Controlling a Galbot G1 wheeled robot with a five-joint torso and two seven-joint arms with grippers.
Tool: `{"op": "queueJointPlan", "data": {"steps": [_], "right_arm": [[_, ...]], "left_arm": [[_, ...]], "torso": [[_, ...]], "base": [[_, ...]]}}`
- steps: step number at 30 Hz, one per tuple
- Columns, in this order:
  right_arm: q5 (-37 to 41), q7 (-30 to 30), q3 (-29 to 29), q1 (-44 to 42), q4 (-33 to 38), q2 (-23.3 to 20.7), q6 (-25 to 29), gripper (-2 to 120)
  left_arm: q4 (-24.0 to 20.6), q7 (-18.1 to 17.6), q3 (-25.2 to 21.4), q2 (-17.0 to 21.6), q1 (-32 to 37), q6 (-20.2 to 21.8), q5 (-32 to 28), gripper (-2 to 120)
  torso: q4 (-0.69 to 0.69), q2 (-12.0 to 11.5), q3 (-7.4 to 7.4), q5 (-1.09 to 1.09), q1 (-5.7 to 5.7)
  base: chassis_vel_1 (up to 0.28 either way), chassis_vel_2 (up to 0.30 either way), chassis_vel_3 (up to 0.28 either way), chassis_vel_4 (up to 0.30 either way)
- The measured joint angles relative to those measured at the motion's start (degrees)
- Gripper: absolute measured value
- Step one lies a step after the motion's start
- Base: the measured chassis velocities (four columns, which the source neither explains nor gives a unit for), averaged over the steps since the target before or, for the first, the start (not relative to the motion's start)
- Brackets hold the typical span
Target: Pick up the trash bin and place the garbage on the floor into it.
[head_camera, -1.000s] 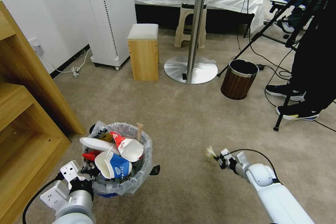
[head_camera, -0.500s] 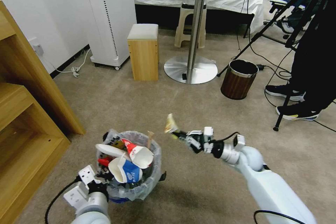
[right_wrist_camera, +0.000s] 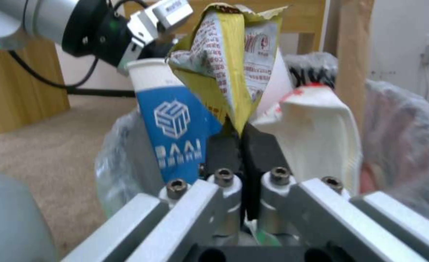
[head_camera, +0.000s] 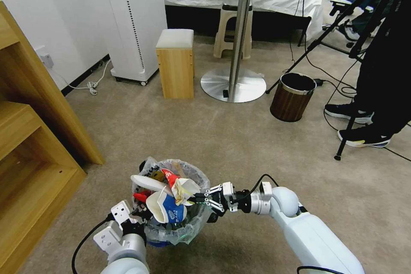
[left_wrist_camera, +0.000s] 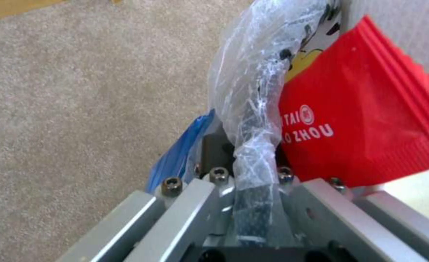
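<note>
- The right gripper [head_camera: 193, 199] reached in over the rim of the trash bin [head_camera: 195, 222] from the robot's right, its jaws pressed together on a yellow crumpled wrapper [right_wrist_camera: 229, 69]; in the right wrist view the wrapper stood up out of the closed tips, right against the blue-white paper cup [right_wrist_camera: 173, 116].
- The left gripper [left_wrist_camera: 256, 182] was clamped on the bin's bagged rim, with the clear plastic liner [left_wrist_camera: 258, 83] bunched between its jaws and a red wrapper [left_wrist_camera: 365, 120] just beside it; it appeared to be holding the bin up off the carpet [head_camera: 239, 137].
- The bin sat low and close in front of the robot, heaped with litter: a white slipper [head_camera: 147, 182], the cup and a red-white carton [head_camera: 171, 177] piled above the rim.
- Judged step: dropping this piece into the bin, late in the task, since no litter was visible on the carpet nearby.
- The next move called for opening the right jaws while the wrapper was over the pile, not over the edge; on so full a heap, the light wrapper could slide off, so a release low and toward the middle seemed wise.
</note>
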Motion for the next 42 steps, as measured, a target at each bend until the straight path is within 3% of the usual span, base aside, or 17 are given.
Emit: {"op": "queueJointPlan", "data": {"steps": [2,5,10,12,15,17,20,21,23,25,35,42], "right_arm": [[-0.03,0.0,0.27,-0.2,0.16,-0.29,0.05,9],[-1.88,0.35,1.48,-0.75,0.35,-0.94,0.21,25],[-5.36,2.59,2.59,-1.02,0.04,-1.29,0.37,35],[-5.33,3.95,3.39,-1.44,0.27,-1.86,0.4,49],[-4.08,4.04,4.38,-1.7,1.02,-2.07,0.63,55],[-0.19,2.54,6.16,-1.93,2.29,-2.18,1.18,67],[2.71,1.48,7.87,-2.24,3.62,-2.49,1.38,75],[4.57,0.91,9.12,-2.53,4.56,-2.86,1.4,84],[5.55,0.58,9.87,-2.74,5.1,-3.08,1.41,85],[7.77,-0.56,12.45,-3.55,6.62,-3.68,1.42,96],[13.79,0.01,20.61,-8.42,11.47,-4.09,2.11,100],[13.72,-1.04,23.51,-11.63,11.9,-4.3,3.27,100]], "left_arm": [[-0.05,0.0,-0.09,0.05,0.09,0.0,0.04,0],[-0.35,0.0,-0.38,0.19,0.4,0.0,0.17,0],[-0.97,0.01,-0.33,0.26,0.8,0.01,0.18,0],[-1.34,0.0,-0.48,0.36,1.07,0.03,0.21,0],[-1.38,0.04,-0.68,0.45,1.16,0.04,0.12,0],[-1.25,0.11,-1.55,0.68,0.87,0.14,-0.33,0],[-0.85,0.11,-2.57,1.02,0.24,0.35,-1.0,0],[-0.75,0.11,-3.23,1.28,-0.29,0.64,-1.69,0],[-0.75,0.1,-3.51,1.4,-0.57,0.81,-2.04,0],[-0.75,0.02,-4.38,1.82,-1.51,1.48,-3.11,0],[2.54,-1.92,-7.25,4.31,-6.37,5.92,-11.57,0],[8.86,-2.33,-8.26,5.2,-10.55,7.42,-15.14,0]], "torso": [[0.0,0.0,0.0,0.0,0.0],[0.0,0.0,0.0,0.0,0.0],[0.0,0.0,0.0,0.0,0.0],[0.0,0.0,0.0,0.01,0.0],[0.0,-0.01,0.0,0.01,0.0],[0.0,0.0,0.0,0.01,0.0],[0.01,-0.01,0.0,0.0,0.0],[0.01,0.0,0.0,0.0,0.0],[0.0,0.0,0.0,0.0,0.0],[0.0,0.0,0.0,-0.01,0.0],[-0.01,0.0,0.0,0.0,0.0],[-0.01,0.0,0.0,0.0,0.0]], "base": [[0.0,0.0,0.0,0.0],[0.0,0.0,0.0,0.0],[0.0,0.0,0.0,0.0],[0.0,0.0,0.0,0.0],[0.0,0.0,0.0,0.0],[0.0,0.0,0.0,0.0],[0.0,0.0,0.0,0.0],[0.0,0.0,0.0,0.0],[0.0,0.0,0.0,0.0],[0.0,0.0,0.0,0.0],[0.0,0.0,0.0,0.0],[0.0,0.0,0.0,0.0]]}}
